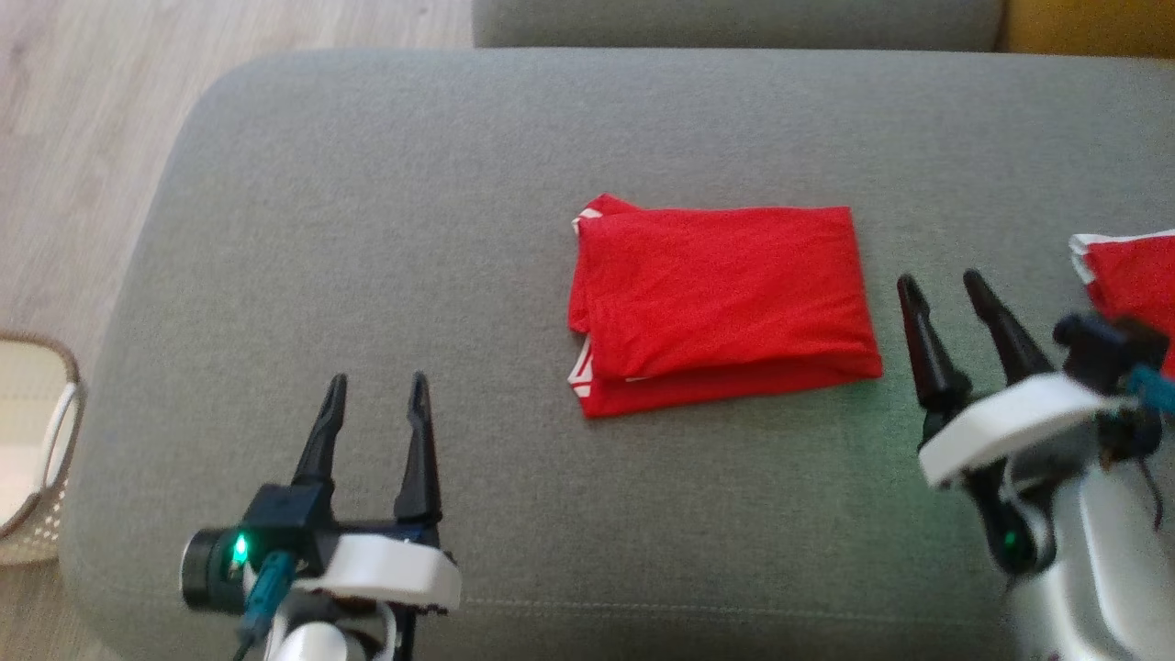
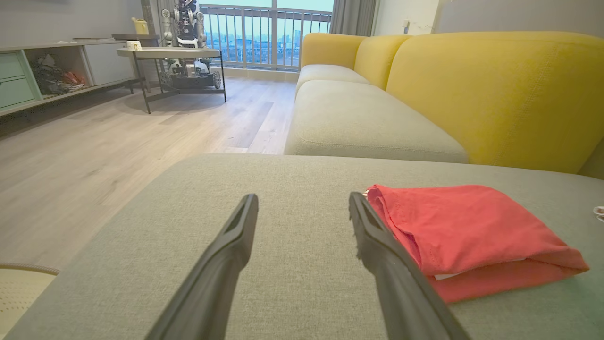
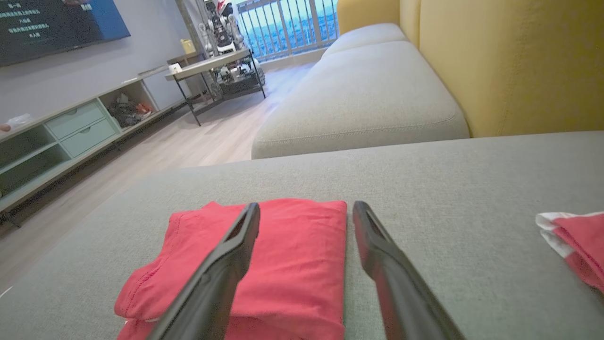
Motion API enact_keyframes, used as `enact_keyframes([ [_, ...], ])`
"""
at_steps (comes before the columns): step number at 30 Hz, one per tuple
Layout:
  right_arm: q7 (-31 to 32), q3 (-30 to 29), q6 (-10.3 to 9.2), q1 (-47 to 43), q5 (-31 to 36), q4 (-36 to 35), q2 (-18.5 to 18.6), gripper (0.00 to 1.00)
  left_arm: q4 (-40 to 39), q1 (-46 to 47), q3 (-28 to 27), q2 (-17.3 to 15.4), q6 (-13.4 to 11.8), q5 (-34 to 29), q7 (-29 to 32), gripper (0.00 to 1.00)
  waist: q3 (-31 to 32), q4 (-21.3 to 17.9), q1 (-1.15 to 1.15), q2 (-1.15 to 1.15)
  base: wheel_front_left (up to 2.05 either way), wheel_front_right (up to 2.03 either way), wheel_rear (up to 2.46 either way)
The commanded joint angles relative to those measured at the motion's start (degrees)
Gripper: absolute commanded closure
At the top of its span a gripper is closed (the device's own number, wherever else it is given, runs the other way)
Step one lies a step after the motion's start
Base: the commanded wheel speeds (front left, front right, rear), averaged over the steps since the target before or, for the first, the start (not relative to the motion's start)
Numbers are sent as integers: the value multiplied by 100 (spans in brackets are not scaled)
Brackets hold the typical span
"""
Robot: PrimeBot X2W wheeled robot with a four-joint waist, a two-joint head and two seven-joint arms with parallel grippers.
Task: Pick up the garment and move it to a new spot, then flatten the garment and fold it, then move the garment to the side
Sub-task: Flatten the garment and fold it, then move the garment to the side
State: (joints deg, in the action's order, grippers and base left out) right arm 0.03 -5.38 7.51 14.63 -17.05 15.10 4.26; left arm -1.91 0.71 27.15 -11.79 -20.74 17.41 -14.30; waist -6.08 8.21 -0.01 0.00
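Garment: the folded red cloth garment with white trim lies as a flat rectangle on the wide grey fabric sofa cushion, near the cushion's middle and a little toward its right.
Left claw: the left gripper hangs over the cushion's front-left part with its two dark fingers spread wide. It holds nothing. The left wrist view shows bare grey fabric between the fingers.
Right claw: the right gripper is over the cushion's right part, fingers spread wide and empty. In the head view its tips stand just beside the garment's right edge, apart from the cloth. Whether they touch the cushion I cannot tell.
Second cloth: a red piece of cloth with a white border lies at the cushion's right end, cut off by the frame.
Basket: a pale woven basket sits just beyond the cushion's left end.
Floor: pale wood planks run beyond the cushion's left end.
Backrest: a yellow upholstered backrest rises past the cushion's far side.
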Motion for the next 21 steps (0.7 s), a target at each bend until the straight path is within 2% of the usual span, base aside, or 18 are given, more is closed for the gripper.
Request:
enact_keyframes([
  [1, -145, 161, -2, -12, 75, -310, -44, 0, -229, 34, -247, -89, -34, 58, -70, 0, 99, -103, 1, 0, 0, 0, 0],
  [5, -600, 354, -2, -548, 336, -619, -90, 0, -285, -141, -344, -98, -38, 71, -70, 0, 301, -238, 1, 0, 0, 0, 0],
  [10, -1118, 455, -2, -1006, 817, -624, -118, 0, -363, -373, -456, -99, 5, -2, -70, 0, 525, -387, 1, 0, 0, 0, 0],
  [21, -1498, 548, -2, -1395, 1297, -535, -136, 0, -267, -733, -644, -5, 335, -426, -70, 0, 695, -527, 1, 0, 0, 0, 0],
])
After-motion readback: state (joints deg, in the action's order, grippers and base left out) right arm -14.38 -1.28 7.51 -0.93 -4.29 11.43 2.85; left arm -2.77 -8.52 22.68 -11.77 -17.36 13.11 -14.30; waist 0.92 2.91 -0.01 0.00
